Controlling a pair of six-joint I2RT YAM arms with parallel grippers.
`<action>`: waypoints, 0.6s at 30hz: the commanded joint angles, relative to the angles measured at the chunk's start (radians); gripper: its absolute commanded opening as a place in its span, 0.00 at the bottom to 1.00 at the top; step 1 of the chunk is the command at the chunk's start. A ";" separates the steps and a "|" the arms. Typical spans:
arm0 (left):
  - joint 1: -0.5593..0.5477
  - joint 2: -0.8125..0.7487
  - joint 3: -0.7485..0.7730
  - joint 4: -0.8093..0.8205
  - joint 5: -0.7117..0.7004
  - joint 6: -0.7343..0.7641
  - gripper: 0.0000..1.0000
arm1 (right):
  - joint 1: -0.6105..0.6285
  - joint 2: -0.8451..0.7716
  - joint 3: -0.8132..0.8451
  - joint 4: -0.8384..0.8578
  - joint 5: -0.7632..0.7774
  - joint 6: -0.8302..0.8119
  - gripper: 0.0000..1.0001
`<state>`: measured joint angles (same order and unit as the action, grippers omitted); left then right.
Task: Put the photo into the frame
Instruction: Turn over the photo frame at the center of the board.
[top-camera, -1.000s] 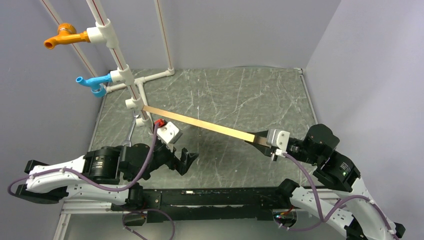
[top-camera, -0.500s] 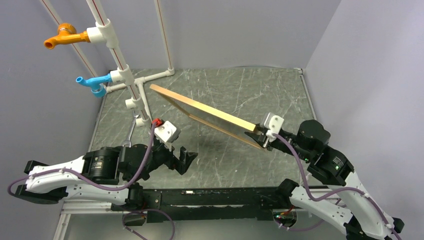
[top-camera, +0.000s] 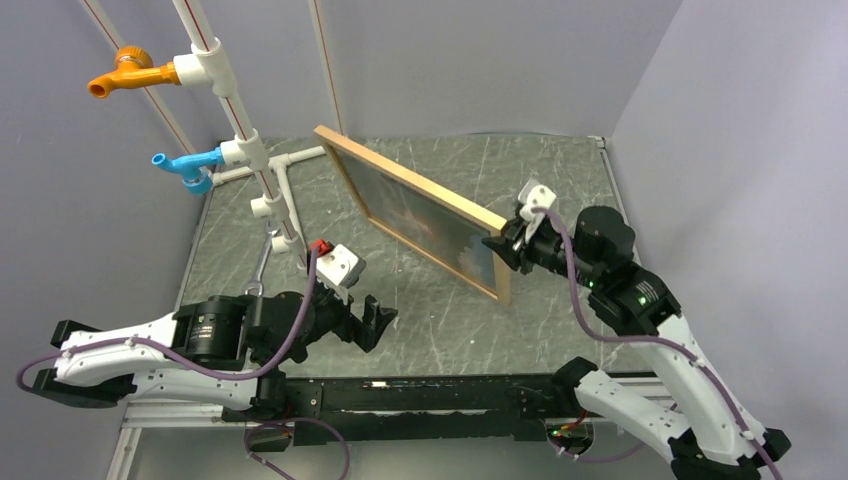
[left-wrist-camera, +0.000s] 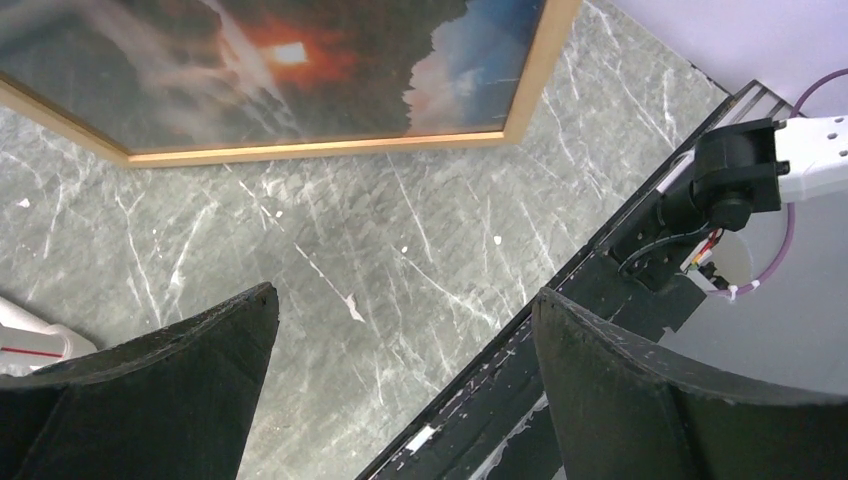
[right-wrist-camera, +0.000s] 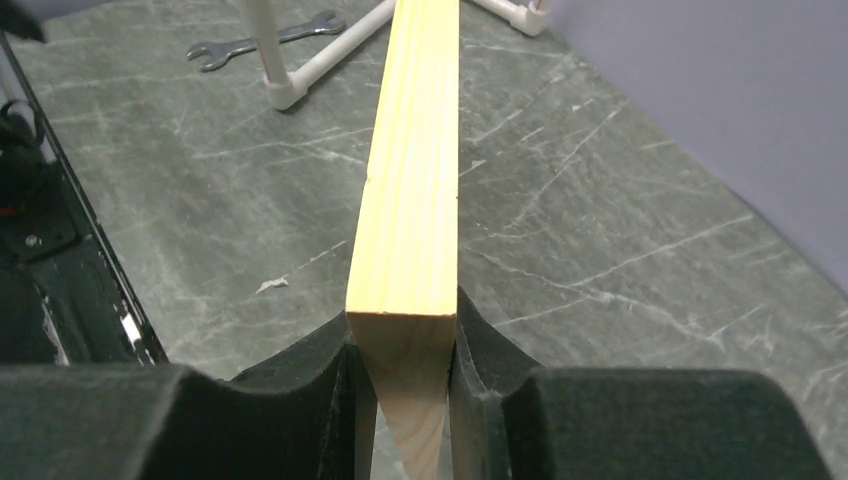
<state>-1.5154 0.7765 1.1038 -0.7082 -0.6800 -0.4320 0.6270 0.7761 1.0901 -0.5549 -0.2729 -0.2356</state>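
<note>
While the frame (top-camera: 410, 190), with the photo (top-camera: 430, 225) in it, is being held up on edge across the middle of the table (top-camera: 560, 180), my right gripper (top-camera: 505, 243) is clamping its near-right corner. My left gripper (top-camera: 372, 322) is hanging spread apart by the near edge.

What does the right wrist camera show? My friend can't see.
The right gripper pinches the edge of a light wooden picture frame, which stretches away over a grey-green marbled table. A metal spanner lies near white plastic pipes at the far end.

Blocked diagonally through the middle by the frame (top-camera: 410, 196) on edge, crowded far left by pipe rack (top-camera: 246, 152), roomy near-centre.
</note>
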 joint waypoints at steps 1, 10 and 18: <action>-0.003 0.010 0.033 -0.050 -0.035 -0.069 0.99 | -0.150 0.073 0.039 0.082 -0.247 0.128 0.00; -0.002 0.027 0.045 -0.106 -0.055 -0.174 0.99 | -0.310 0.106 -0.076 0.186 -0.473 0.311 0.00; 0.001 0.106 0.062 -0.110 -0.077 -0.223 0.99 | -0.459 0.100 -0.175 0.180 -0.589 0.449 0.00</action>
<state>-1.5154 0.8421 1.1210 -0.8242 -0.7246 -0.6121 0.2180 0.8845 0.9451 -0.3870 -0.7013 0.0776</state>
